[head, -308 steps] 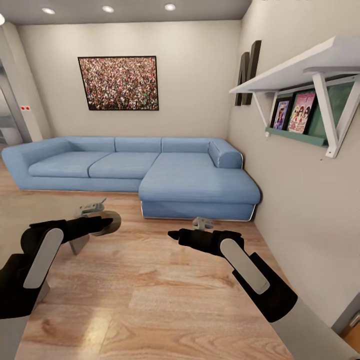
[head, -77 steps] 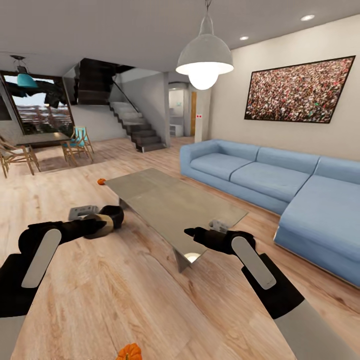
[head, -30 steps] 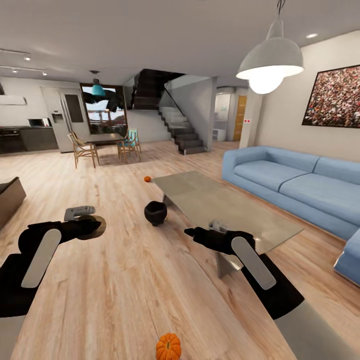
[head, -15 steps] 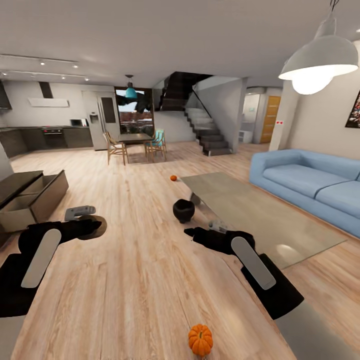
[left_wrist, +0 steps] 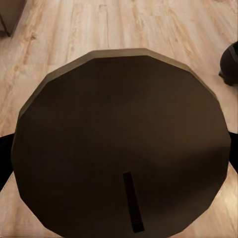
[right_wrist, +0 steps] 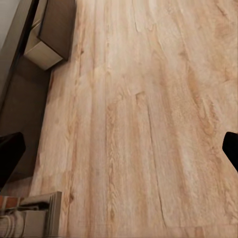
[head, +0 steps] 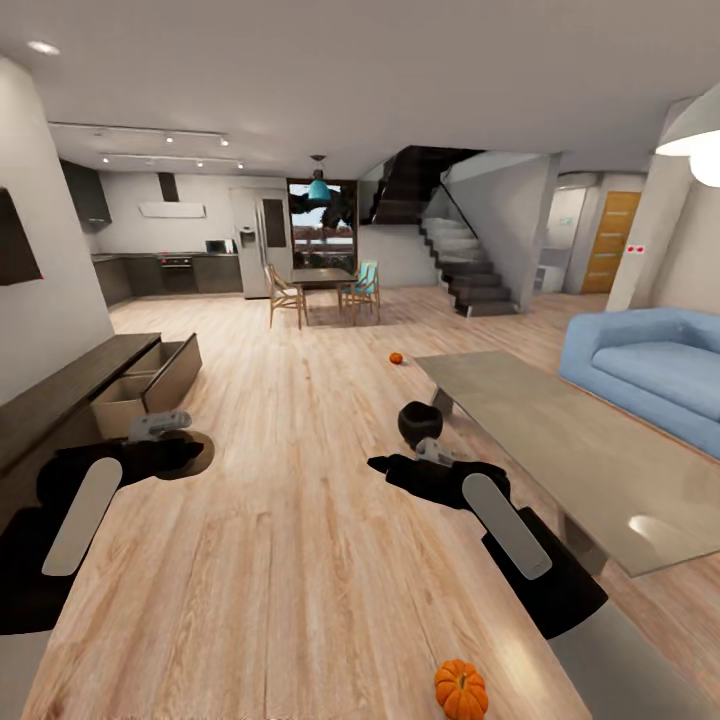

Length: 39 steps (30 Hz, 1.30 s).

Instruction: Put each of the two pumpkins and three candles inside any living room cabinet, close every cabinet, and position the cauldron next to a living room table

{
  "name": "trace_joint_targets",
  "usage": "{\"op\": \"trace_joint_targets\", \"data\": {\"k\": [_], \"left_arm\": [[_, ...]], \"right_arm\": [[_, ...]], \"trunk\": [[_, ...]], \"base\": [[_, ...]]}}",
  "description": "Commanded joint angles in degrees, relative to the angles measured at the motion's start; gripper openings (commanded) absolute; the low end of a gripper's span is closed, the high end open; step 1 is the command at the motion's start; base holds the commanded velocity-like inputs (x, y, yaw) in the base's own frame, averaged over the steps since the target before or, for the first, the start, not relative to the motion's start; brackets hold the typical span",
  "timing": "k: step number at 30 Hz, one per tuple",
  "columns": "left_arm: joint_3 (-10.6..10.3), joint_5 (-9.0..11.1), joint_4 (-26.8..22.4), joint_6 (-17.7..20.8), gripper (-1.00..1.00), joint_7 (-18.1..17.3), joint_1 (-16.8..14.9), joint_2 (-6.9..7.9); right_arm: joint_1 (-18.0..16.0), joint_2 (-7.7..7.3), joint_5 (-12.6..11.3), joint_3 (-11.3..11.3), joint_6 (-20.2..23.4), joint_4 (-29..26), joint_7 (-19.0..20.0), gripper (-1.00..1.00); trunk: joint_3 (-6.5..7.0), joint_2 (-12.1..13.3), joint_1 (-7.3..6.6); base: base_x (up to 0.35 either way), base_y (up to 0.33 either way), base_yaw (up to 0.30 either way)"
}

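- Now the left gripper (head: 190,452) grips a flat dark many-sided disc (left_wrist: 121,144).
- Right gripper (head: 378,464): cannot tell, perhaps narrow.
- Ribbed orange pumpkin (head: 460,689) sits on plank floor (head: 300,560); round black cauldron (head: 420,422) beside grey-brown table (head: 560,440).

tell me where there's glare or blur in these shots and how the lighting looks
Head view: even, soft light, a bright glare patch on the table top near its closer end, and wide-angle stretching at the edges. Left wrist view: a dark round object close to the lens. Right wrist view: floor slightly soft.
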Motion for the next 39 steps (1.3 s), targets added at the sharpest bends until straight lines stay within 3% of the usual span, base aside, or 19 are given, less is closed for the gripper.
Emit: {"op": "trace_joint_targets", "data": {"k": [1,23,30,39], "left_arm": [[-0.06,0.56,-0.03,0.13,-1.00,0.58,-0.07,0.02],[-0.08,0.72,0.01,0.13,-1.00,-0.06,-0.07,0.02],[-0.06,0.75,0.16,0.13,-1.00,-3.98,0.01,0.24],[-0.06,0.78,0.23,0.13,-1.00,-6.10,0.02,0.43]], "right_arm": [[-0.06,-0.06,-0.58,0.10,-0.06,-0.08,-0.59,1.00],[-0.06,0.00,-0.56,0.51,-0.06,-0.07,-0.75,1.00],[-0.06,-0.03,-0.53,0.53,-0.06,-0.08,-0.68,1.00],[-0.06,-0.05,-0.59,0.54,-0.06,-0.09,-0.45,1.00]], "trunk": [[-0.04,-0.03,-0.01],[0.49,-0.03,-0.01],[0.65,-0.03,-0.01],[0.69,-0.03,-0.01]], "base": [[-0.001,0.033,0.281],[0.000,0.004,0.281],[0.023,0.013,0.275],[0.234,0.132,0.073]]}}
